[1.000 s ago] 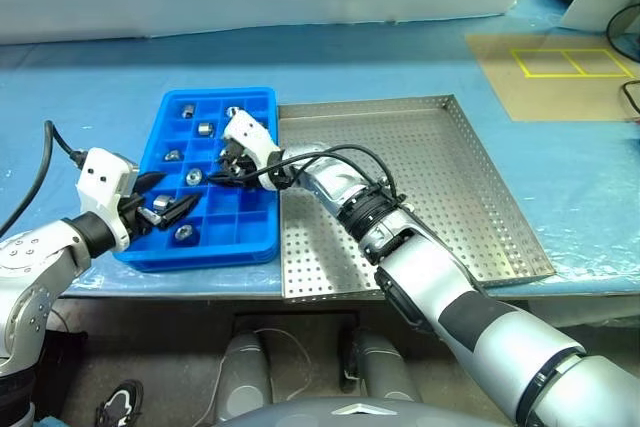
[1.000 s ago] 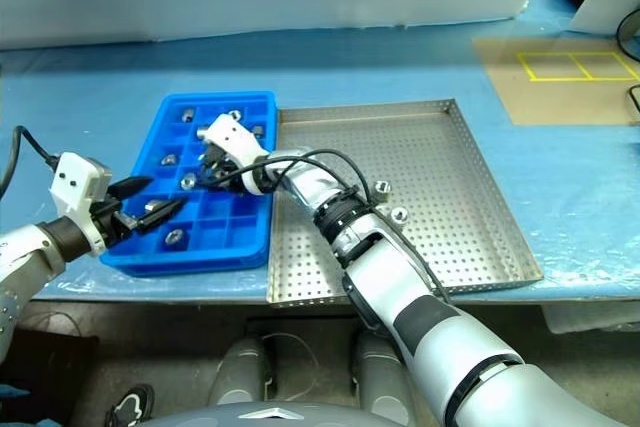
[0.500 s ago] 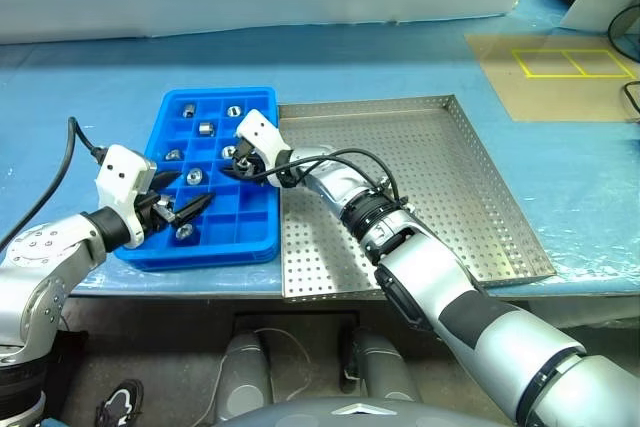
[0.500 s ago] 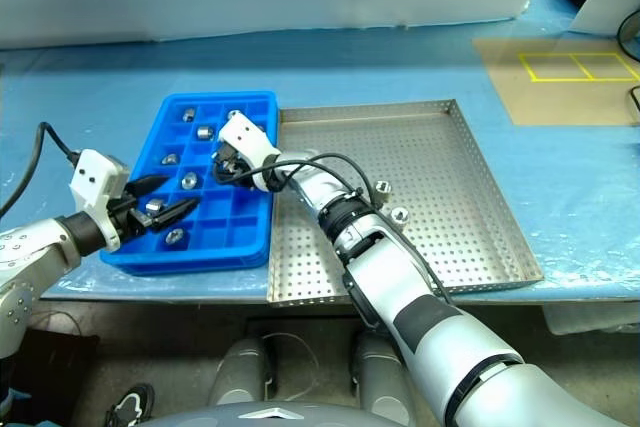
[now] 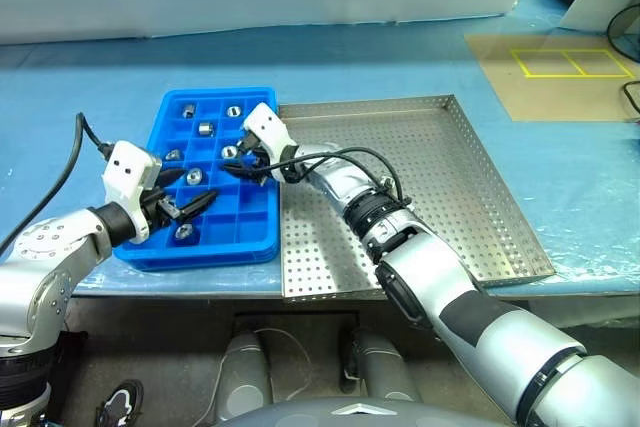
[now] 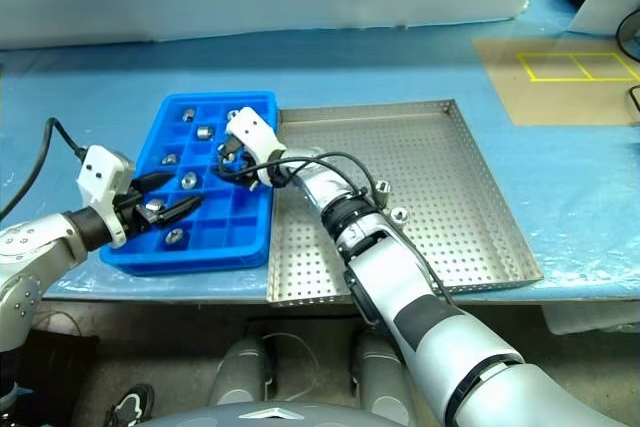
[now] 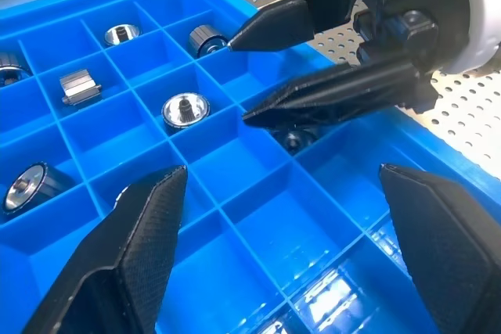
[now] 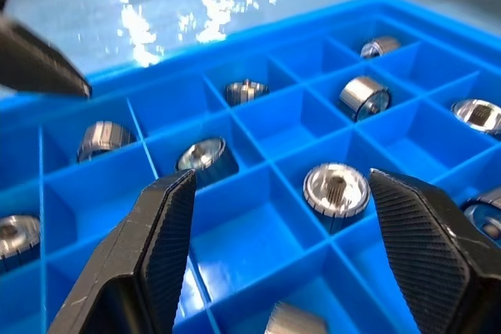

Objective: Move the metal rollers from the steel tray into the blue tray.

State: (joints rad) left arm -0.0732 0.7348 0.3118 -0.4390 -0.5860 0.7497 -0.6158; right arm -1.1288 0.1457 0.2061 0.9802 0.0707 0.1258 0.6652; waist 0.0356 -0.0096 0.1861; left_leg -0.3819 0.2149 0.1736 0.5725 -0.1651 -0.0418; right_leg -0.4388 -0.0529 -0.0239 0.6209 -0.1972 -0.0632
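While both arms reach low over the blue tray (image 5: 170, 237), right tool (image 5: 243, 159) spread empty, left tool (image 5: 183, 205) spread empty

Silver-grey arms with black bands at the joints. Each hand, left hand (image 5: 178, 204) and right hand (image 5: 243, 160), has a white boxy housing, two black tapered fingers and a thin black cable.

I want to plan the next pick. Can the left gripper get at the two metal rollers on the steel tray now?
Probably not. The left gripper hovers open over the blue tray, and the right arm lies across the way to the metal rollers on the steel tray.
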